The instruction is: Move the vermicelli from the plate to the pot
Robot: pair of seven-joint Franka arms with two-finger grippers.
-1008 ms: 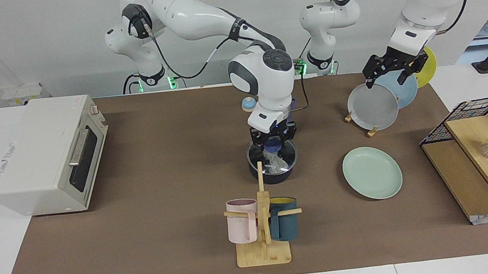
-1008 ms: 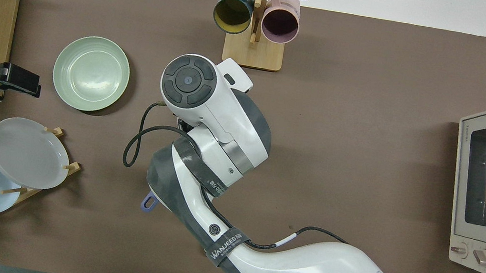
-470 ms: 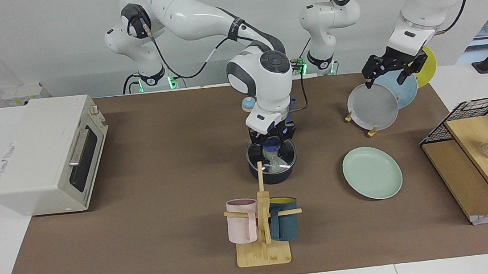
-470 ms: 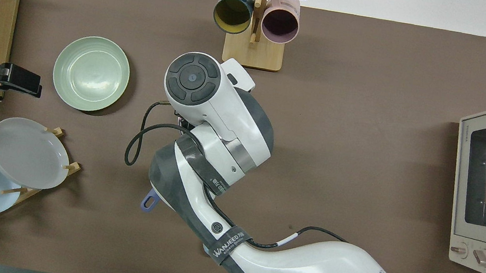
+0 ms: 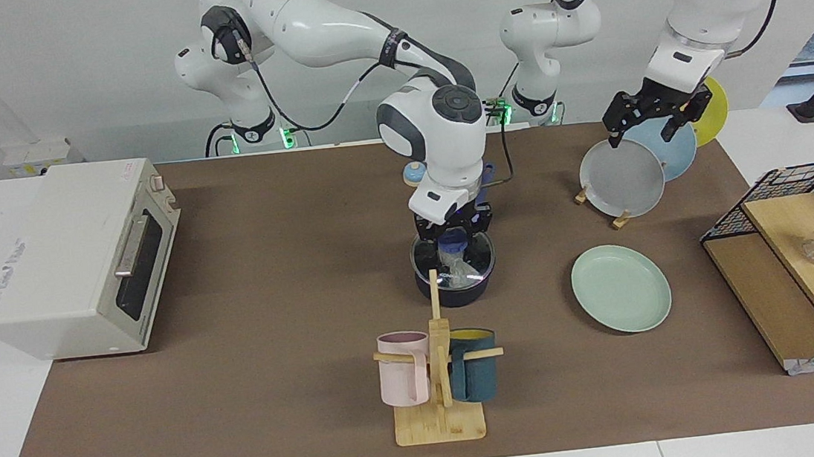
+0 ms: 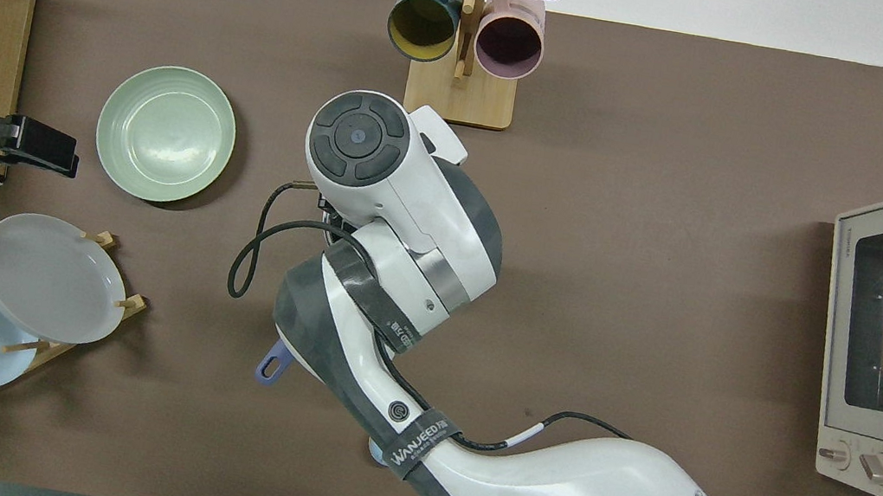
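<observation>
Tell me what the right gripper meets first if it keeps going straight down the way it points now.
The right gripper points down at the pot, shut on the lid's knob. The lid would probably press onto the pot's rim first; depth inside the pot is unclear.

- The right end effector [image 5: 454, 233] and its arm hang over the pot [image 5: 454, 269], blocking entry from above.
- The mug tree [image 5: 437, 375] stands just beside the pot, farther from the robots.
- Bare worktop [image 5: 269, 271] lies between pot and toaster oven [image 5: 74, 257].
- The mint-green plate [image 5: 620, 288] lies uncovered; the plate rack [image 5: 622, 178] stands nearer the robots.
</observation>
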